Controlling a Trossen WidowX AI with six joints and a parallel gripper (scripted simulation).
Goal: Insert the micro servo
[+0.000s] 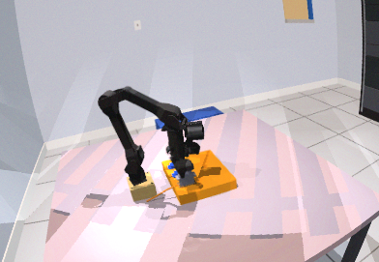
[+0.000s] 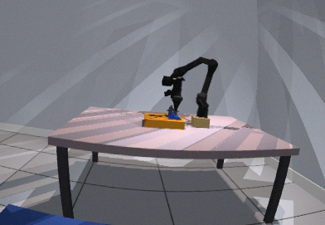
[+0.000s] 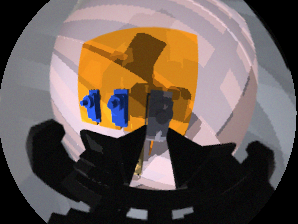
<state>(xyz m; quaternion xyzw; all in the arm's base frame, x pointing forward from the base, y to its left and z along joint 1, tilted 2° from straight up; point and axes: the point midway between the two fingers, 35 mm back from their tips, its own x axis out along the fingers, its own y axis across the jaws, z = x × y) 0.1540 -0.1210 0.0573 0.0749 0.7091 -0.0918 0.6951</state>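
Observation:
The loose micro servo (image 1: pixel 188 180) (image 3: pixel 160 112) is dark grey. My gripper (image 1: pixel 184 172) (image 3: pixel 156 128) is shut on it, with one finger on each side, over the near part of the orange deck (image 1: pixel 219 177) (image 2: pixel 163 124) (image 3: pixel 177 47). In the wrist view its round output shaft side faces the camera. A thin orange cable (image 1: pixel 161 193) (image 3: pixel 151 145) trails from the servo past the deck's edge towards the arm's base. The empty pocket and its notch are hidden beneath the servo and in shadow. I cannot tell whether the servo's ears touch the deck.
Two blue servos (image 3: pixel 93 106) (image 3: pixel 120 107) sit in a row on the deck, left of the grey servo in the wrist view. The arm's tan base block (image 1: pixel 142 190) (image 2: pixel 201 122) stands close beside the deck on the striped table (image 1: pixel 290 195) (image 2: pixel 124 136).

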